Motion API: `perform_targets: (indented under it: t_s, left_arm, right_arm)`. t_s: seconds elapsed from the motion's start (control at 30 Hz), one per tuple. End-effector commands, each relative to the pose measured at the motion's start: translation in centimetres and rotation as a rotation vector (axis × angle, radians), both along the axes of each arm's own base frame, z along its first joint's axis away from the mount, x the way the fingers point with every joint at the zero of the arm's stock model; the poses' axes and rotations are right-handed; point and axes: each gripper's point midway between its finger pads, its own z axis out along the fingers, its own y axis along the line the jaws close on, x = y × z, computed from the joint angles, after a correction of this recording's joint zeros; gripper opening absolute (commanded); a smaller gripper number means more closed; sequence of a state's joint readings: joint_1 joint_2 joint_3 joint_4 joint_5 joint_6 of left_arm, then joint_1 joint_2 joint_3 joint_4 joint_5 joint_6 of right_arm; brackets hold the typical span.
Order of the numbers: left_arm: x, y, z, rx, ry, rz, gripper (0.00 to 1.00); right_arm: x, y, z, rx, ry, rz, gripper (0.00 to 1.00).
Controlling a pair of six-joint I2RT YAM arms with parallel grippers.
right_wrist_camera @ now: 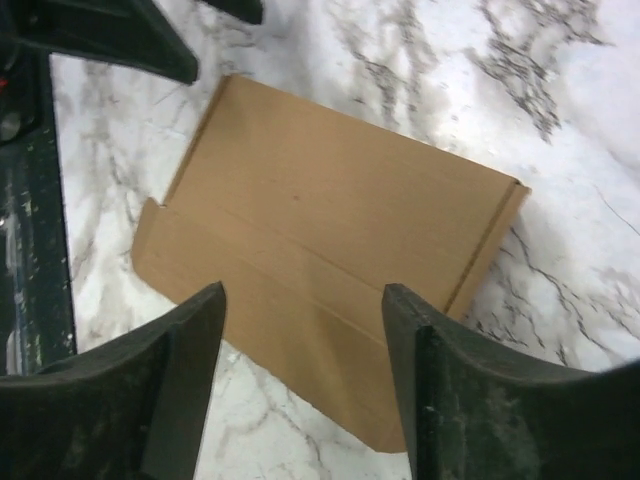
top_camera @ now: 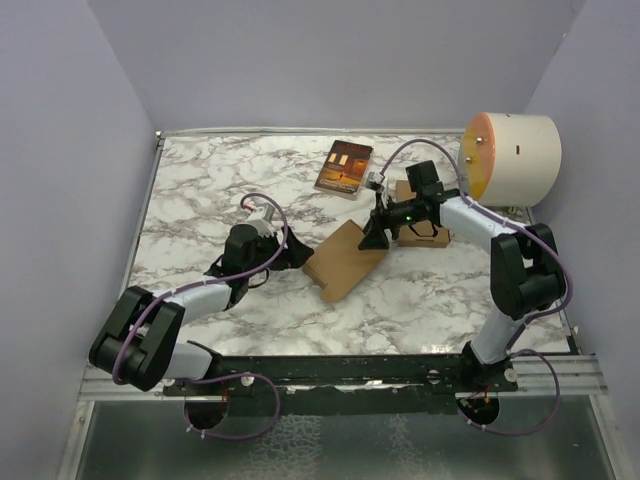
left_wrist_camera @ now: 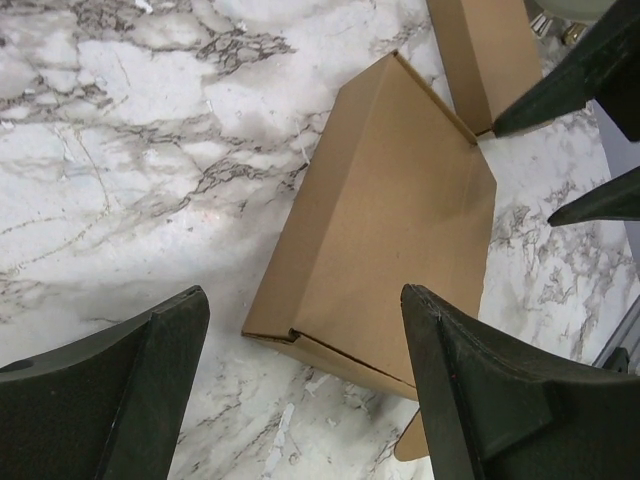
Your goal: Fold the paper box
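Partly folded paper box [top_camera: 345, 262] lying mid-table between two open grippers.
The left gripper [left_wrist_camera: 303, 298], its fingers spread wide and holding nothing, sits just left of the box on the marble table [top_camera: 200, 200]; the right gripper [right_wrist_camera: 305, 290] hangs over the box's right end, fingers apart and empty, with another brown carton [top_camera: 432, 238] beside it.

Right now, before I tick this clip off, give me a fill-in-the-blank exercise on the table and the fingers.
1. The paper box lies on a table with a ___ pattern.
2. The fingers of the left gripper and the right gripper are ___, holding nothing.
3. The book lies ___ from the arm bases than the paper box.
4. The second brown carton lies nearest the ___ arm.
Missing words: marble; open; farther; right.
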State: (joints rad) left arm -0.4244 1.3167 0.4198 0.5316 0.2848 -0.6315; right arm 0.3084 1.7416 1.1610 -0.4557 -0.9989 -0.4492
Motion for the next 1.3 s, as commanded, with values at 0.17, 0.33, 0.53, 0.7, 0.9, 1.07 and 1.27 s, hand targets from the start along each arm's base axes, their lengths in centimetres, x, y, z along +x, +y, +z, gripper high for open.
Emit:
perform_targets:
  t_s: [0.17,0.33,0.53,0.7,0.9,1.07,1.27]
  left_arm:
    - [-0.8,-0.3,-0.1,-0.061,0.039,-0.006,0.8]
    - [-1.3,0.0,-0.5,-0.062,0.051,0.004,0.8]
    - [-2.0,0.1,-0.9,-0.094,0.07,0.014,0.8]
    - [-2.3,0.3,-1.0,-0.107,0.077,0.028,0.8]
    - [-2.4,0.2,-0.8,-0.159,0.086,0.047,0.8]
    - [-2.4,-0.1,-0.5,-0.239,0.103,0.066,0.8]
    - [-2.5,-0.8,-0.9,-0.328,0.151,0.09,0.82]
  right_arm:
    - [6.0,-2.3,-3.2,-0.087,0.059,-0.295,0.7]
    - [6.0,-1.8,-4.7,-0.075,0.152,-0.309,0.7]
    - [5.9,-1.8,-5.8,-0.069,0.225,-0.323,0.51]
    - [5.9,-2.8,-6.1,-0.019,0.306,-0.341,0.42]
    - [5.6,-3.2,-6.3,0.021,0.373,-0.337,0.36]
    - [5.1,-3.0,-6.1,0.06,0.423,-0.318,0.33]
    - [4.7,-3.1,-6.1,0.095,0.492,-0.32,0.3]
